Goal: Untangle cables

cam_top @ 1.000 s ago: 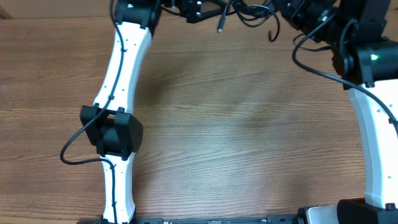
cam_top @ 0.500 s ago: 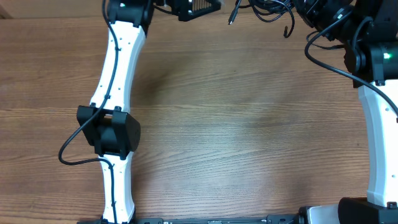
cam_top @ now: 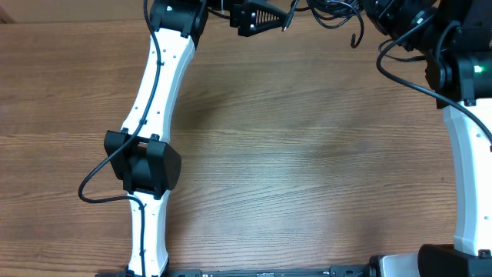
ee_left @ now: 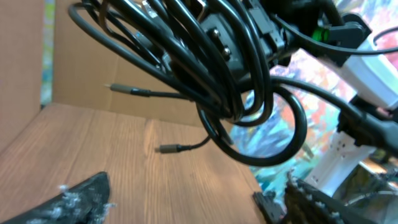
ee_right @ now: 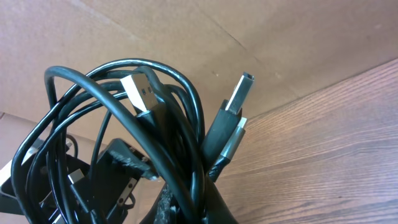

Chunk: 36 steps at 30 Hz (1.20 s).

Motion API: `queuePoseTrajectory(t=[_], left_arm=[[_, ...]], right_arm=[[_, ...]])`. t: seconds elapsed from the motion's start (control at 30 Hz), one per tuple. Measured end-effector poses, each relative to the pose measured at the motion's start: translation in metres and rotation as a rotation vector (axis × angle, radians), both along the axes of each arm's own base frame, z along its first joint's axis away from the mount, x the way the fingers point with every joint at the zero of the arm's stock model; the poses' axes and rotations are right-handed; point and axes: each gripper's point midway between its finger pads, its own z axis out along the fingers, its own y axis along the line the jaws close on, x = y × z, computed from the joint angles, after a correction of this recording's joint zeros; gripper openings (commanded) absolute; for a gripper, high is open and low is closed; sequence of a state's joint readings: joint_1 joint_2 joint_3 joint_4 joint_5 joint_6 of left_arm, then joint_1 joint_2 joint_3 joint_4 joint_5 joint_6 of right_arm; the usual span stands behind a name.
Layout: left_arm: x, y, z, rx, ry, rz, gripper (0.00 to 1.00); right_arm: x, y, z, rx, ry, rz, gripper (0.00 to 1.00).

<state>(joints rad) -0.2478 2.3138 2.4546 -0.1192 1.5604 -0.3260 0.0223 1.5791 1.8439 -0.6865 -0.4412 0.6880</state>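
- From overhead we see the cables [cam_top: 330, 9] only as a dark knot at the far edge of the table [cam_top: 292, 154]. It sits between the left gripper [cam_top: 265, 15] and the right gripper [cam_top: 380, 15], and one loose end [cam_top: 355, 38] curls over the wood.
- The left wrist view gives us what overhead hides. The bundle hangs in the air above the table, looped under the right gripper, and two thin plug tips [ee_left: 127, 91] stick out toward a cardboard wall [ee_left: 93, 62].
- In that same view the left fingers [ee_left: 81, 196] stand spread wide and grip nothing.
- Only the right wrist view shows us three flat metal plugs [ee_right: 140, 93] close up, at the top of the coil.
- The right jaws are pressed together on the cables, and the strands hide their tips.
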Motion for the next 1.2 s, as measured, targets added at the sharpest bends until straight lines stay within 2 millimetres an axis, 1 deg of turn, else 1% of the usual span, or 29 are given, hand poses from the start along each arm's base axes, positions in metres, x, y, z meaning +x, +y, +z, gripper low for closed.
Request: queuePoseTrajectory(t=[0.03, 0.07, 0.1, 0.13, 0.2, 0.33, 0.5, 0.6, 0.63, 0.67, 0.7, 0.73, 0.77, 0.8, 1.07, 1.2], left_arm=[[0.0, 0.001, 0.0, -0.002, -0.008, 0.001, 0.82], [0.0, 0.001, 0.0, -0.003, -0.012, 0.002, 0.84], [0.001, 0.002, 0.001, -0.005, -0.02, 0.004, 0.89], [0.002, 0.002, 0.001, -0.005, -0.021, 0.005, 0.9], [0.002, 0.003, 0.001, -0.007, -0.028, 0.006, 0.84], [0.001, 0.002, 0.008, -0.022, -0.088, 0.005, 0.85], [-0.004, -0.001, 0.019, -0.039, -0.149, -0.006, 0.85], [-0.008, -0.006, 0.021, -0.037, -0.138, -0.018, 0.84], [-0.01, -0.008, 0.021, -0.036, -0.133, -0.023, 0.81], [-0.01, -0.009, 0.021, -0.034, -0.126, -0.024, 0.73], [-0.01, -0.009, 0.021, -0.032, -0.118, -0.024, 0.62], [-0.011, -0.01, 0.021, -0.032, -0.117, -0.027, 0.4], [-0.012, -0.011, 0.021, -0.031, -0.111, -0.029, 0.14], [-0.012, -0.011, 0.021, -0.03, -0.106, -0.029, 0.04], [-0.012, -0.01, 0.024, -0.035, -0.126, -0.027, 0.04], [-0.013, -0.002, 0.036, -0.05, -0.184, -0.014, 0.04]], right_arm=[[0.0, 0.0, 0.0, 0.0, 0.002, 0.0, 0.04], [0.0, 0.0, -0.001, 0.0, 0.006, 0.0, 0.04], [-0.001, 0.0, -0.002, -0.001, 0.009, 0.0, 0.04], [-0.001, 0.0, -0.002, -0.001, 0.01, -0.001, 0.04], [-0.001, 0.0, -0.004, -0.002, 0.019, -0.002, 0.04], [-0.003, -0.003, -0.01, -0.01, 0.042, -0.014, 0.04], [-0.001, -0.005, -0.008, -0.016, 0.033, -0.028, 0.04], [0.001, -0.006, -0.005, -0.018, 0.016, -0.034, 0.04], [0.002, -0.006, -0.004, -0.017, 0.011, -0.035, 0.04], [0.002, -0.006, -0.003, -0.014, 0.01, -0.036, 0.04], [0.002, -0.006, -0.003, -0.013, 0.008, -0.036, 0.04], [0.002, -0.006, -0.002, -0.009, 0.006, -0.037, 0.04], [0.003, -0.006, -0.001, -0.007, 0.002, -0.038, 0.04], [0.003, -0.006, 0.0, -0.007, 0.0, -0.038, 0.04], [0.002, -0.006, -0.002, -0.001, 0.012, -0.04, 0.04], [0.001, -0.005, -0.003, 0.0, 0.02, -0.038, 0.04]])
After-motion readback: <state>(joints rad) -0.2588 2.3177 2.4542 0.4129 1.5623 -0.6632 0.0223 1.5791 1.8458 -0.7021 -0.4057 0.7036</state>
